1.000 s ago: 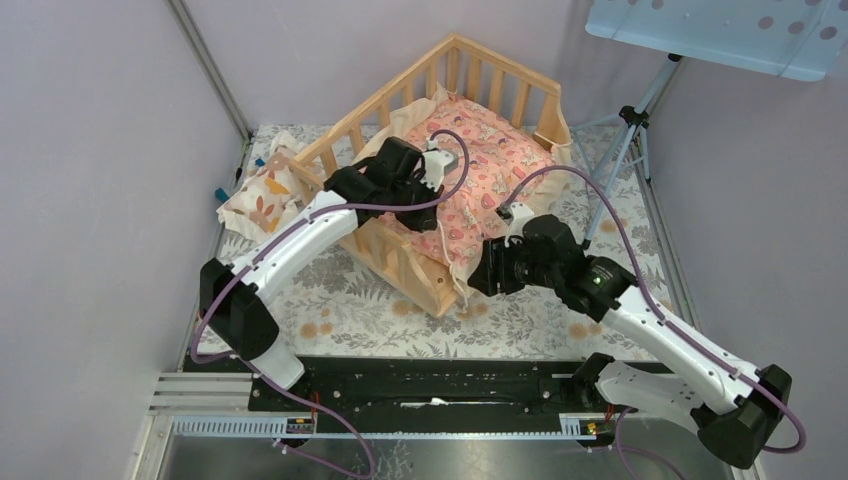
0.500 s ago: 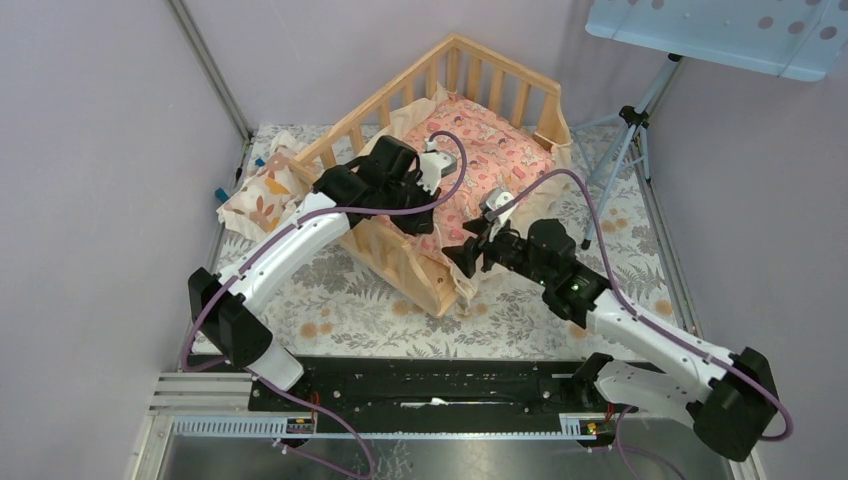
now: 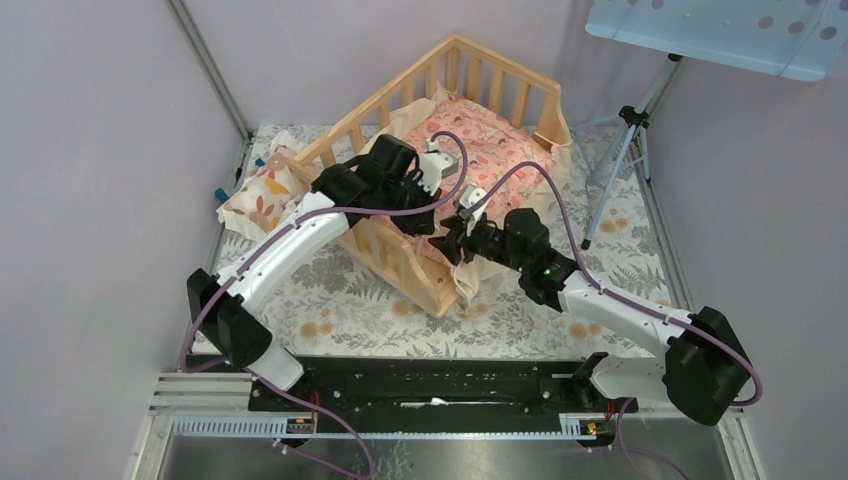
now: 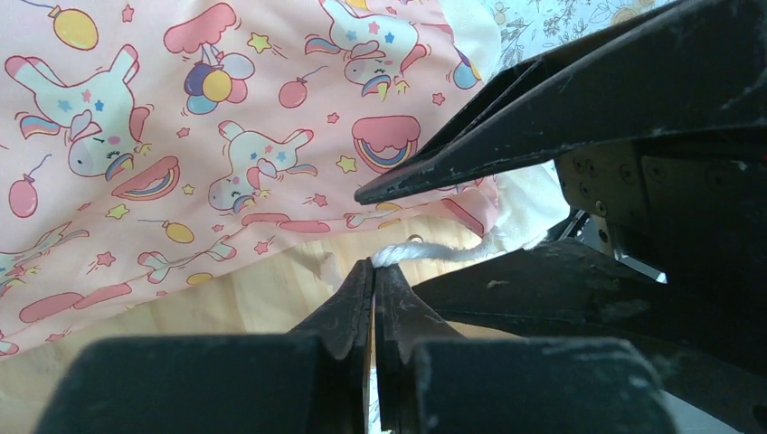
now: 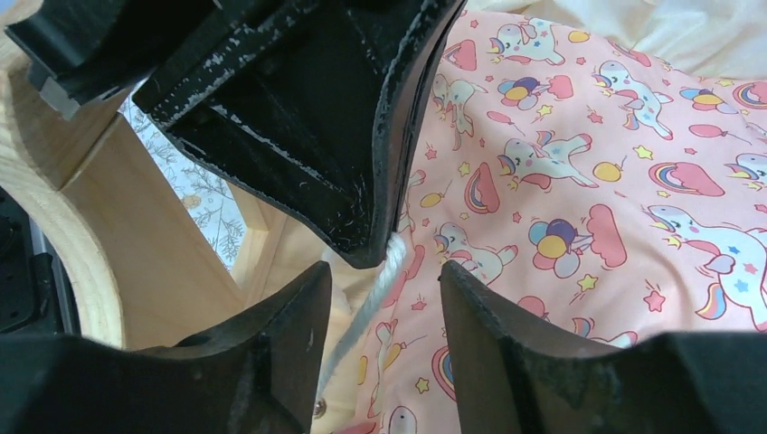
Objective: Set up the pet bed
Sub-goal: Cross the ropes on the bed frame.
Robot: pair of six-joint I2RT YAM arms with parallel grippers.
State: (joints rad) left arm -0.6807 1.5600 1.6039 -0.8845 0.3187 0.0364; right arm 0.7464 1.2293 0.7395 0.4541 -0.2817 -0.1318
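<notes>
Your left claw [image 4: 373,268] is clenched on a white cord [image 4: 436,252] at the edge of the pink cushion [image 4: 181,136]; your right claw [image 5: 382,269] stands released, fingers either side of that cord. The pet bed [image 3: 438,295] sits angled on the table [image 3: 330,300]

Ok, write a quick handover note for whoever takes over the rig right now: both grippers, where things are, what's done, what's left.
Left gripper: shut, pinching the white cord at the pink cushion's near corner.
Right gripper: open, its fingers either side of that cord, not gripping it.
Pet bed: on the table, cushion inside, cream edges hanging over the near corner.
Small pillow: on the table left of the bed.
Done: cushion placed.
Left: probably finish the cord and move the pillow in.
</notes>
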